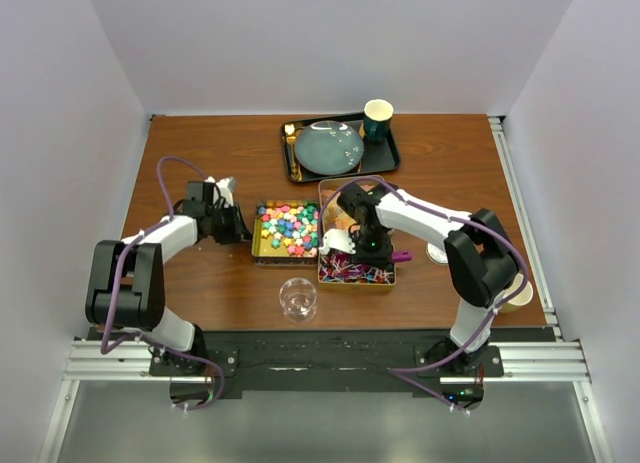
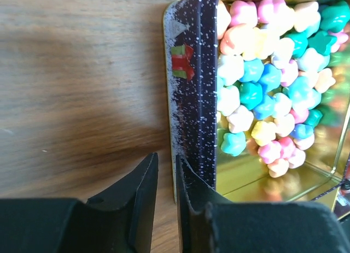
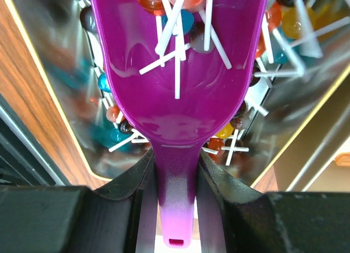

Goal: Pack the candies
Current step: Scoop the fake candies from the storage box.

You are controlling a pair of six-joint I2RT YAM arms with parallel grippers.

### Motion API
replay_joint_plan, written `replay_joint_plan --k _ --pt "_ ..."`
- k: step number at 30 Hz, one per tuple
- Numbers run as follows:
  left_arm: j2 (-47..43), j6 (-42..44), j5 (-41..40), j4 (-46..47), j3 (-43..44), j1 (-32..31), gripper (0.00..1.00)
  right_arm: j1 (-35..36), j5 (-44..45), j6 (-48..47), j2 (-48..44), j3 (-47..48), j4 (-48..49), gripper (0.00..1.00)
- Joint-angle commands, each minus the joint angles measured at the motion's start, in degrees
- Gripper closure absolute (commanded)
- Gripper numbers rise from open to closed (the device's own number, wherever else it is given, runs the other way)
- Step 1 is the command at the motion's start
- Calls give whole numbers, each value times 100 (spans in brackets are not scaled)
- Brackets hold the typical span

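Bright multicoloured candies (image 1: 288, 228) (image 2: 273, 72) fill a gold-lined tin (image 2: 191, 100) at mid-table. My left gripper (image 1: 238, 226) (image 2: 165, 165) is at that tin's left wall, its jaws a narrow slit apart, with the tin's thin lip at the inner finger. My right gripper (image 1: 362, 245) (image 3: 176, 171) is shut on the handle of a purple scoop (image 3: 180, 89) (image 1: 400, 255). The scoop's bowl carries a few stick candies (image 3: 178, 23). It hangs over a second tin (image 1: 355, 280) of the same stick candies (image 3: 284, 23).
A third tin (image 1: 335, 198) lies behind the right arm. A black tray (image 1: 390, 161) at the back holds a grey plate (image 1: 328, 146) and a green cup (image 1: 378, 118). A glass bowl (image 1: 297, 298) stands near the front edge. A cup (image 1: 520, 295) is by the right arm.
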Motion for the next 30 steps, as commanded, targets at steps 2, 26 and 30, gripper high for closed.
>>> replay_joint_plan --k 2,26,30 --pt "10 433 75 -21 413 100 74 -233 -394 -200 -390 -151 391 100" --pt "133 653 171 6 720 276 58 -795 -1078 -271 -1382 -1206 883 100" --pt "142 732 215 5 756 294 55 -997 -1684 -464 -1813 -1346 944 100"
